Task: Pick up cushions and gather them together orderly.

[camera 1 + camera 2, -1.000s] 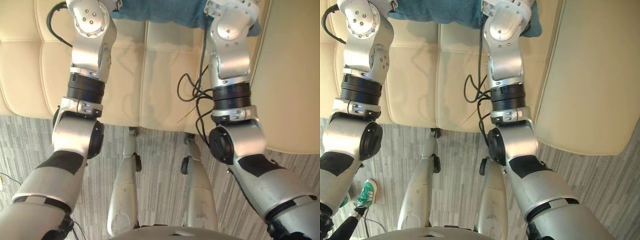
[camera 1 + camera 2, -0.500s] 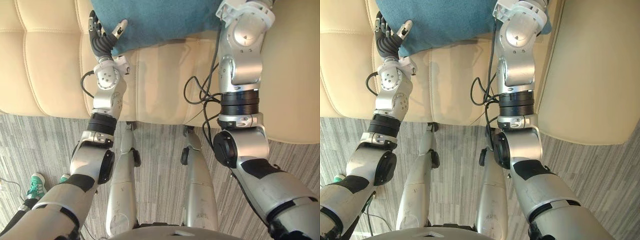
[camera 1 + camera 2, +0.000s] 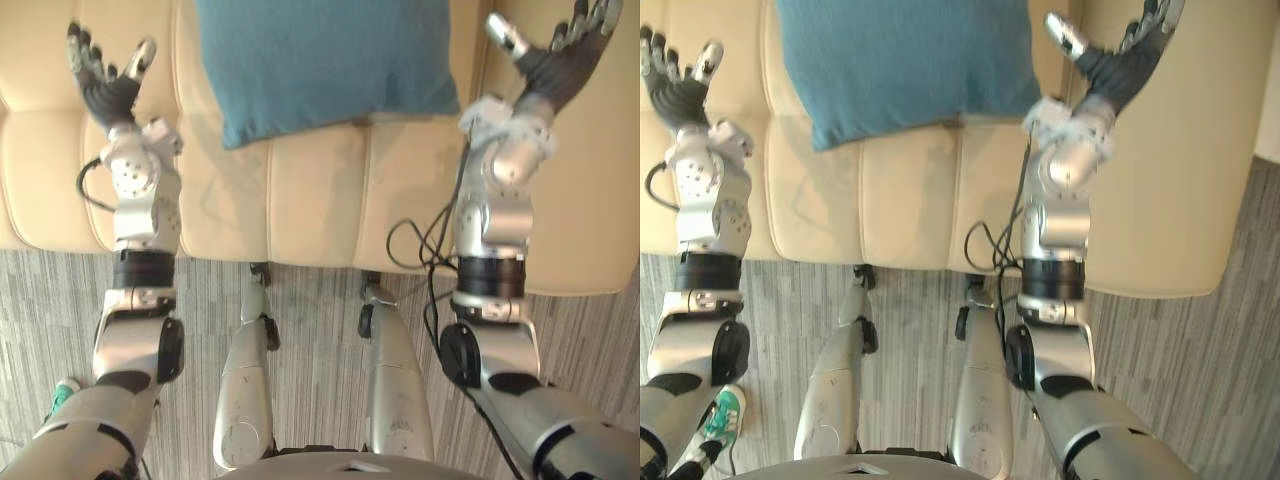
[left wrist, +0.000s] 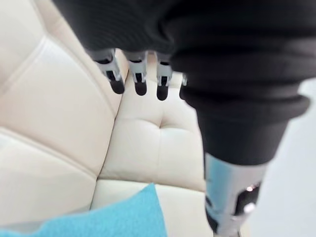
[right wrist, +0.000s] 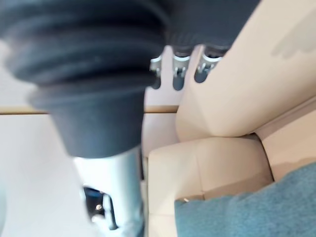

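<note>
Hands off cushion, arms spread; camera view shifted.
Left hand, 0.5 s ago touching the near left corner of the teal cushion, now stands clear of it toward the left edge of the sofa, fingers straight. Right hand, whose arm earlier crossed the cushion's right corner, now stands spread over the sofa's right arm, apart from the cushion.

The cushion lies on the sofa, on the middle of the seat and back from its front edge, with one corner reaching nearer that edge on the left. The left hand is over the seat well left of the cushion, and the right hand is just right of it, over the sofa's side section. The floor runs in front of the sofa, with a person's shoe on it at the near left.
</note>
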Motion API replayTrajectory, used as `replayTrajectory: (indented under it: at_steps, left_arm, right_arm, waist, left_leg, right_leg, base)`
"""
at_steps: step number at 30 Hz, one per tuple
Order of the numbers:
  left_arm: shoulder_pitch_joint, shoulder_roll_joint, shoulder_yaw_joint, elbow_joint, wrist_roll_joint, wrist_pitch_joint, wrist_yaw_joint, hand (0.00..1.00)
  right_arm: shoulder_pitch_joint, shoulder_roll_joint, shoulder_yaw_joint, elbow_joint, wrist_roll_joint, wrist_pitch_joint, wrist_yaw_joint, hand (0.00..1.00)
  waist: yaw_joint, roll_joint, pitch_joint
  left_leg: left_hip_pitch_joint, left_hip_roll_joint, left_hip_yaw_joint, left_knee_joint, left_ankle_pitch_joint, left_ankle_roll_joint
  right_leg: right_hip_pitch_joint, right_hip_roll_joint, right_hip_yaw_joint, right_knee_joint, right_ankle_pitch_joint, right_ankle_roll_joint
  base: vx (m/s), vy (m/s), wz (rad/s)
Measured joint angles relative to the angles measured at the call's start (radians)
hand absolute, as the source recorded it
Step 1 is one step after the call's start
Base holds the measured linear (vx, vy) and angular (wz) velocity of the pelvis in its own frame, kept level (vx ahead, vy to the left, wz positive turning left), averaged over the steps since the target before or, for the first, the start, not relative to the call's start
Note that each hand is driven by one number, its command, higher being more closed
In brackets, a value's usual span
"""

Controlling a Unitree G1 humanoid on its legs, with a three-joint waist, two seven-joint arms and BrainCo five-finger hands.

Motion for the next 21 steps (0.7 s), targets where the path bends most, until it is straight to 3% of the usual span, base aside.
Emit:
replayTrajectory:
  at_steps: [4,8,10,13,21]
  left_arm:
    - [0.279,-0.047,0.043,-0.159,0.023,-0.014,-0.056,0.0]
    - [0.588,-0.19,0.055,-0.195,0.024,-0.018,-0.147,0.0]
    - [0.718,-0.268,0.051,-0.16,0.025,-0.014,-0.197,0.0]
    - [0.848,-0.321,0.029,0.005,0.047,0.006,-0.268,0.0]
    - [0.869,-0.358,0.081,0.425,0.172,0.063,-0.332,0.0]
  right_arm:
    - [0.281,0.003,0.022,-0.083,0.017,-0.023,0.118,0.0]
    - [0.594,0.095,0.058,-0.07,0.014,-0.019,0.241,0.0]
    - [0.709,0.138,0.057,-0.01,0.004,-0.017,0.285,0.0]
    - [0.83,0.182,0.055,0.179,-0.061,-0.012,0.332,0.0]
    - [0.852,0.221,-0.014,0.674,-0.203,0.052,0.345,0.0]
  waist:
    - [0.004,-0.012,-0.002]
    - [0.005,-0.063,-0.037]
    - [0.006,-0.083,-0.086]
    - [0.01,-0.096,-0.182]
    - [0.018,-0.067,-0.317]
  left_leg:
    - [0.114,-0.002,0.007,0.001,-0.03,0.015]
    - [0.236,0.002,0.02,0.054,-0.103,0.017]
    - [0.278,0.012,0.025,0.095,-0.15,0.013]
    - [0.364,0.026,0.049,0.112,-0.195,0.003]
    - [0.523,0.033,0.092,0.038,-0.206,-0.007]
  right_leg:
    - [0.115,0.001,-0.003,-0.003,-0.028,0.002]
    - [0.26,0.001,-0.003,-0.025,-0.067,-0.003]
    - [0.337,0.009,-0.006,-0.065,-0.069,-0.001]
    - [0.45,0.024,0.0,-0.14,-0.058,0.004]
    - [0.626,0.041,0.011,-0.301,-0.01,0.01]
  base:
    - [0.04,-0.098,-0.02]
    - [0.1,-0.074,-0.08]
    - [0.14,-0.042,-0.13]
    - [0.15,-0.004,-0.22]
    - [0.09,0.017,-0.15]
